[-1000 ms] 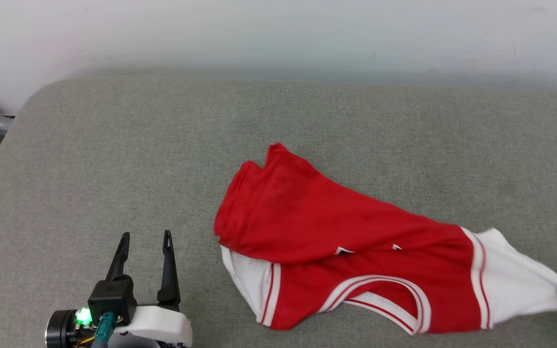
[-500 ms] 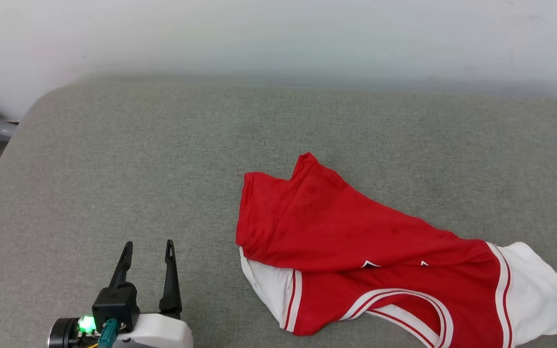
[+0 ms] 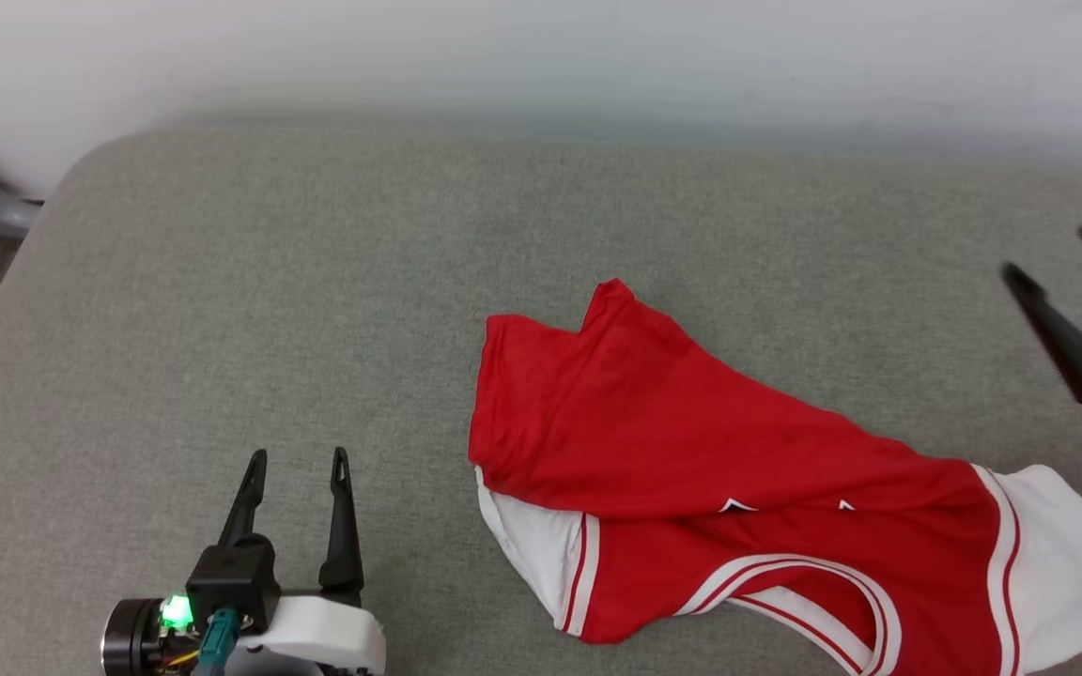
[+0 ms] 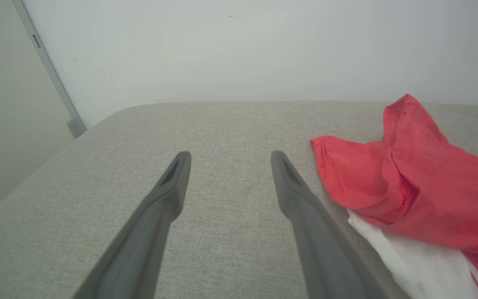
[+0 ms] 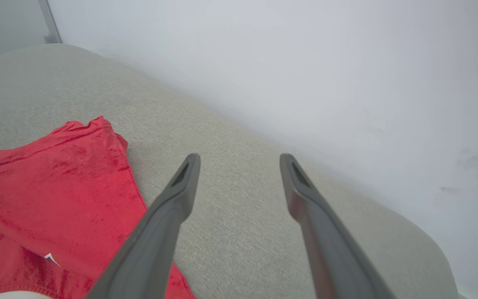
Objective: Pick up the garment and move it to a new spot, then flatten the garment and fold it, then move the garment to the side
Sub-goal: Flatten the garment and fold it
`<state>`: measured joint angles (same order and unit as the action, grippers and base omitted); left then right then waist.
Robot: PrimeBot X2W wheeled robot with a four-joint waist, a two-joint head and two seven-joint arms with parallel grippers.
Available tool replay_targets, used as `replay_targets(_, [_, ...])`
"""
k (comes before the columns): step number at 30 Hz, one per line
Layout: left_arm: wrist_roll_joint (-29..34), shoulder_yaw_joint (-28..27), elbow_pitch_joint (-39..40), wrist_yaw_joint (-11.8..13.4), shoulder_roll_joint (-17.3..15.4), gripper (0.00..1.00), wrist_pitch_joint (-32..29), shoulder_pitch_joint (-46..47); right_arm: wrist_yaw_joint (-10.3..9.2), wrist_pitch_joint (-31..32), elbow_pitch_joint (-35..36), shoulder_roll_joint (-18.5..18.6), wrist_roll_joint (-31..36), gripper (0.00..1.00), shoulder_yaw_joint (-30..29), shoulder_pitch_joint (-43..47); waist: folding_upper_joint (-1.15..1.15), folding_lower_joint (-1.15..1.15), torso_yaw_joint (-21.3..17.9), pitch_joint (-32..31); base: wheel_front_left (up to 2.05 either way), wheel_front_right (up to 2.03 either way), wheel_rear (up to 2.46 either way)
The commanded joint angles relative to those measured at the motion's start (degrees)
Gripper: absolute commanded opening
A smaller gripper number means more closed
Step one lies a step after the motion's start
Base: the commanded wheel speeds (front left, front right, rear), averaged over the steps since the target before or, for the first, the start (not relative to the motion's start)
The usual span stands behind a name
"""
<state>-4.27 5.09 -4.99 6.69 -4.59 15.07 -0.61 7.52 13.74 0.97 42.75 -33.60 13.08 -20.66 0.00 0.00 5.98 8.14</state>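
The right gripper hangs over the grey cushion at the right edge of the head view, its two dark fingers spread wide with nothing between them, clear of the garment. The left gripper sits at the near left, fingers parted and empty, near the shirt but apart from it. The shirt lies rumpled right of centre, red body folded over itself, one white sleeve below the right gripper

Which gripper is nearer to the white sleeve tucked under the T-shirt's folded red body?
Left. The left gripper, open, is just left of that white sleeve; the right gripper, also open, is out past the T-shirt's opposite end.
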Motion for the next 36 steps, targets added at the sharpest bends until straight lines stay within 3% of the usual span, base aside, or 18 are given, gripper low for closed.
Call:
replay_targets(1, [0.1, 0.1, 0.2, -0.2, 0.3, 1.00, 0.1, 0.8, -0.06, 0.5, 0.8, -0.4, 0.2, 1.00, 0.6, -1.3, 0.00, 0.00, 0.6, 1.1, 0.00, 0.00, 0.00])
replay_targets(8, [0.2, 1.2, 0.9, -0.6, 0.9, 1.00, 0.1, 4.2, -0.06, 10.4, 6.0, 0.1, -0.7, 1.00, 16.5, -16.0, 0.00, 0.00, 2.8, 6.3, 0.00, 0.00, 0.00])
replay_targets(17, [-1.0, 3.2, 0.8, -0.7, 1.6, 1.00, 0.1, 8.8, -0.06, 23.4, -2.6, -1.8, -7.3, 1.00, 42.7, -38.9, 0.00, 0.00, 6.1, 13.0, 0.00, 0.00, 0.00])
replay_targets(24, [-2.9, 5.1, 0.6, 0.2, 1.7, 1.00, 0.1, 11.1, -0.07, 22.5, -14.4, -4.8, -10.5, 1.00, 55.8, -47.0, 0.00, 0.00, 8.4, 17.0, 0.00, 0.00, 0.00])
replay_targets(31, [-4.4, 6.9, 0.3, 1.3, 1.7, 1.00, 0.1, 13.0, -0.08, 19.9, -23.6, -6.1, -10.5, 1.00, 60.6, -44.6, 0.00, 0.00, 9.7, 19.3, 0.00, 0.00, 0.00])
replay_targets(32, [-4.5, 7.0, 0.1, 1.5, 1.7, 1.00, 0.1, 13.0, -0.10, 19.2, -24.0, -6.4, -10.5, 0.77, 60.9, -44.3, 0.00, 0.00, 9.7, 19.4, 0.00, 0.00, 0.00])
replay_targets(33, [-4.4, 7.0, 0.0, 1.5, 1.7, 1.00, 0.1, 13.0, -0.10, 18.0, -24.1, -6.6, -10.3, 0.22, 60.9, -44.1, 0.00, 0.00, 9.6, 19.4, 0.00, 0.00, 0.00])
replay_targets(34, [-4.3, 6.9, -0.1, 1.6, 1.7, 1.00, 0.1, 13.0, -0.10, 16.8, -24.1, -6.6, -10.1, 0.00, 60.9, -44.1, 0.00, 0.00, 9.4, 19.2, 0.00, 0.00, 0.00])
replay_targets(36, [-4.1, 6.5, -0.5, 1.7, 1.7, 1.00, 0.1, 12.7, -0.10, 14.2, -23.5, -6.6, -10.7, 0.00, 60.8, -44.1, 0.00, 0.00, 9.0, 18.6, 0.00, 0.00, 0.00])
